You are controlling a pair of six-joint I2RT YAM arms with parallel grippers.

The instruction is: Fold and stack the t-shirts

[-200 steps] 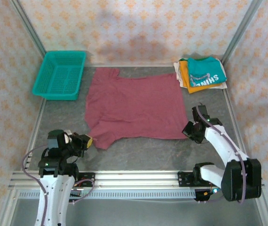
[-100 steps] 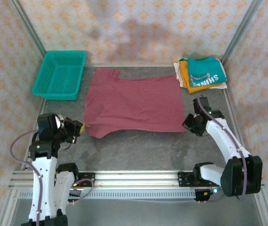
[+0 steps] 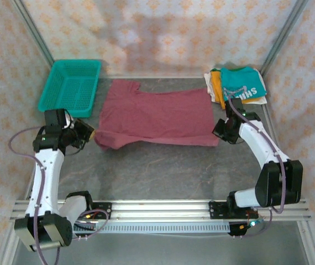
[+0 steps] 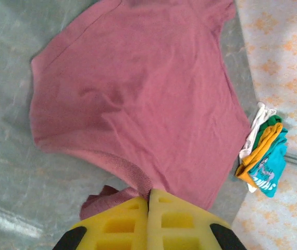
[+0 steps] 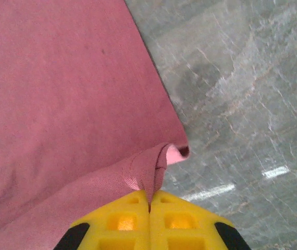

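At the near edge of the maroon t-shirt [image 3: 157, 116], both claws are pressed together on cloth. The left claw [image 3: 89, 132] pinches its near left corner, and the right claw [image 3: 219, 131] pinches its near right one. Both wrist views add what the overhead view hides: yellow pads [image 4: 117, 224] meeting on a bunched hem, raised off the grey tabletop [image 3: 163, 171]. Beyond the shirt's far left corner sits a teal basket [image 3: 72, 85]. Beyond its far right corner lies a folded stack, with a teal t-shirt [image 3: 241, 81] on top reading "SHINE" in white.

Spread t-shirt [image 3: 157, 116] centre; basket [image 3: 64, 110] behind-left, folded stack [image 3: 237, 85] behind-right.
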